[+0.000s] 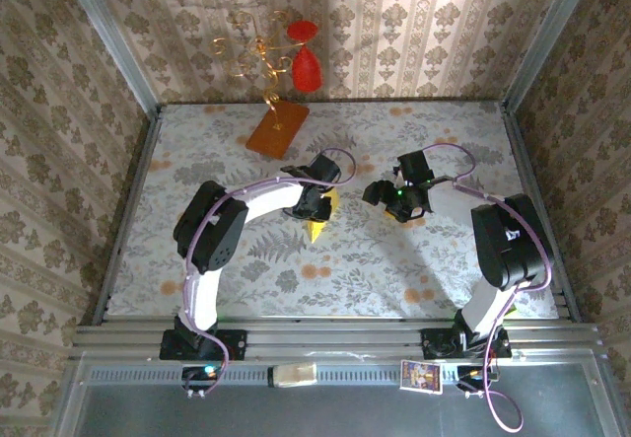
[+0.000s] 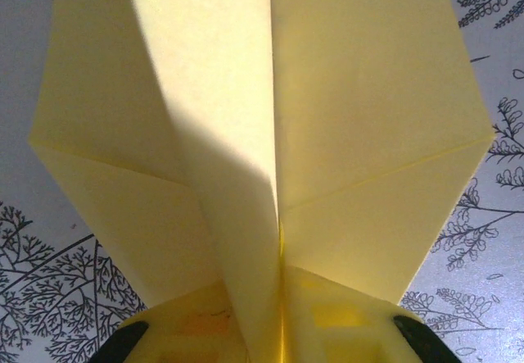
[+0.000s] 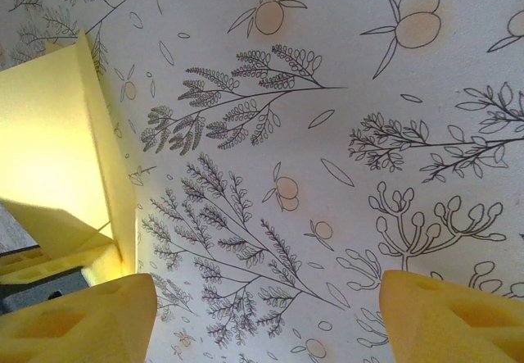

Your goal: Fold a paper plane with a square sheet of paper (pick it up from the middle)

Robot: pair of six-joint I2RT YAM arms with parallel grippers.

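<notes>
The pale-yellow paper plane (image 1: 316,226) is a creased, pointed shape standing on the floral tabletop near the middle. In the left wrist view the paper plane (image 2: 360,117) spreads its two wings upward from a centre crease. My left gripper (image 2: 281,285) is shut on that crease, with the yellow fingers (image 2: 344,322) pressed against either side of it. Seen from above, the left gripper (image 1: 317,200) sits right over the paper. My right gripper (image 1: 386,200) hovers just to the right of it, open and holding nothing. Its view has the paper plane (image 3: 57,133) at the left, beyond the open right gripper (image 3: 270,301).
An orange-brown slab (image 1: 277,127) carrying a gold wire stand (image 1: 258,47) with red ornaments (image 1: 307,65) sits at the back of the table. Patterned walls close in the back and both sides. The tabletop (image 1: 414,269) in front of the grippers is bare.
</notes>
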